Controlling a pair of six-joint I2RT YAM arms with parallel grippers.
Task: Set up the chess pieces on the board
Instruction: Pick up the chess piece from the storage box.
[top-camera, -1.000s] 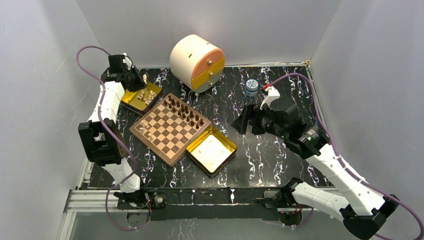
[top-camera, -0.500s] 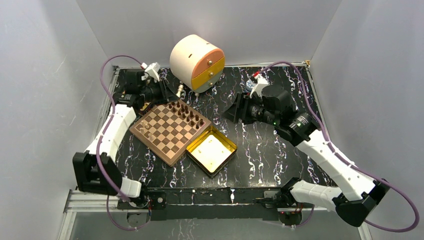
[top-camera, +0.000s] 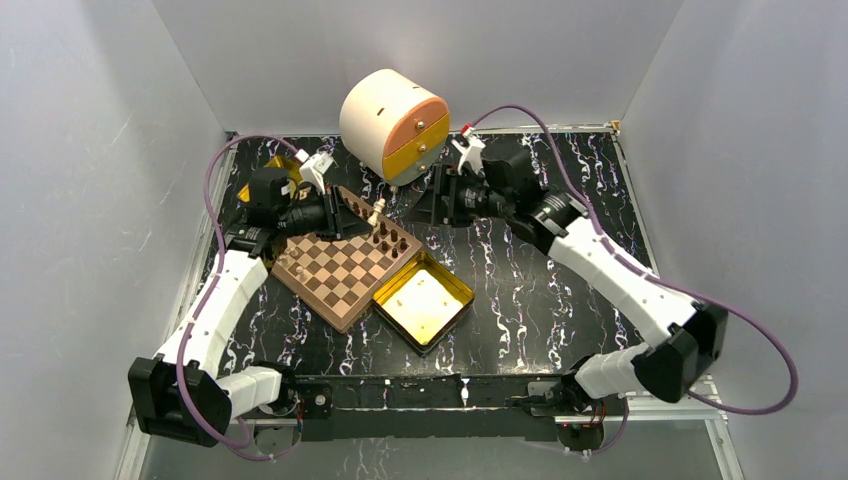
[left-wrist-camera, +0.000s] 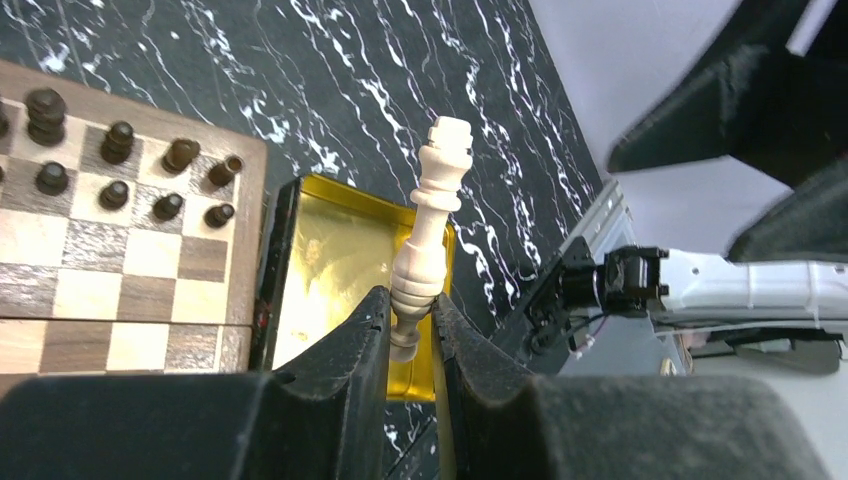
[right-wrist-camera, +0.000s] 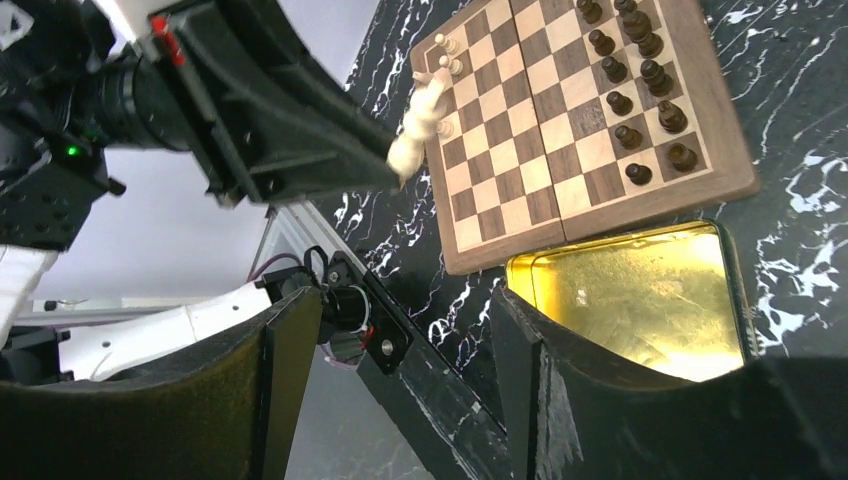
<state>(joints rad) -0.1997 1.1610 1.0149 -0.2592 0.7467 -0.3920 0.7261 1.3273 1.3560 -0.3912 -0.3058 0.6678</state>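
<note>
Chess pieces (top-camera: 388, 236), small, dark brown turned wood, stand along one edge of the checkered wooden board (top-camera: 335, 275) in the top view. Left wrist view: left tool (left-wrist-camera: 410, 305) clamps a tall light tan piece (left-wrist-camera: 430, 230) by its base, held aloft. Right wrist view: right tool (right-wrist-camera: 405, 300) has jaws apart, nothing between them.

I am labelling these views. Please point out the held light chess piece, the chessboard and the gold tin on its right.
light tan chess piece (left-wrist-camera: 424, 240), left wrist view, its stem.
chessboard (right-wrist-camera: 535, 140), right wrist view, a bare middle square.
gold tin (top-camera: 425, 303), top view, its bare floor.
</note>
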